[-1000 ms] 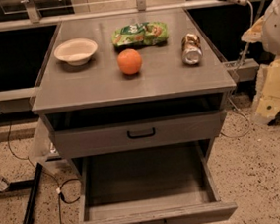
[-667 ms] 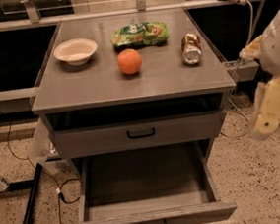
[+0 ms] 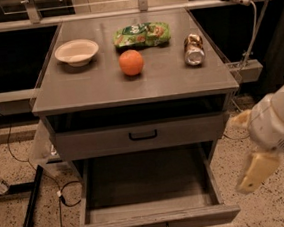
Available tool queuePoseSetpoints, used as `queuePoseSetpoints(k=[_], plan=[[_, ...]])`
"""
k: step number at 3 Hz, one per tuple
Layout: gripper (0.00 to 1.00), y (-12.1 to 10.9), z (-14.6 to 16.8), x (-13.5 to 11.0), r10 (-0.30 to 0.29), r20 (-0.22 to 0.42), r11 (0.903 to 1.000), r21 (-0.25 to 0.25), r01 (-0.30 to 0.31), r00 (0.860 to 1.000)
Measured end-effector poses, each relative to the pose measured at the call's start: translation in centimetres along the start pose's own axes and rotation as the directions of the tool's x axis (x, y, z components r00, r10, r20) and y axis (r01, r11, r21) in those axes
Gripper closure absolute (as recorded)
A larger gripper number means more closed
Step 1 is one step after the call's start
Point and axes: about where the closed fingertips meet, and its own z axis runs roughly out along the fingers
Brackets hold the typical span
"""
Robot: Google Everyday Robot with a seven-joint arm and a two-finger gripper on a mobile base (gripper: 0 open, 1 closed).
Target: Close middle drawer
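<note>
The middle drawer (image 3: 152, 220) is pulled far out toward me, low under the taller drawer (image 3: 184, 131), which sits slightly ajar. The claw (image 3: 255, 171) hangs to the right of the open drawer, near its front corner and not touching it; it is wide open. A bowl (image 3: 77, 51), orange (image 3: 131, 62) and can (image 3: 193, 50) rest on the counter (image 3: 94, 85).

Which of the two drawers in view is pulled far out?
The lower one, the middle drawer, its tray wide open; the upper drawer is nearly shut. The gripper hangs right of the open one.
</note>
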Motion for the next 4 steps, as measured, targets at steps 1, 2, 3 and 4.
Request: queuePoseSetpoints(k=[1,2,3,4], plan=[[0.42,2.9,6.5,2.6,0.0,0.091,0.9997,-0.024,0.002,0.996],[0.65,4.3,11.5,4.4,0.03,0.143,0.9981,-0.058,-0.022,0.989],[0.88,4.3,12.1,4.6,0.035,0.146,0.9977,-0.062,-0.026,0.989],[1.0,4.3,12.1,4.6,0.035,0.146,0.9977,-0.062,-0.027,0.989]])
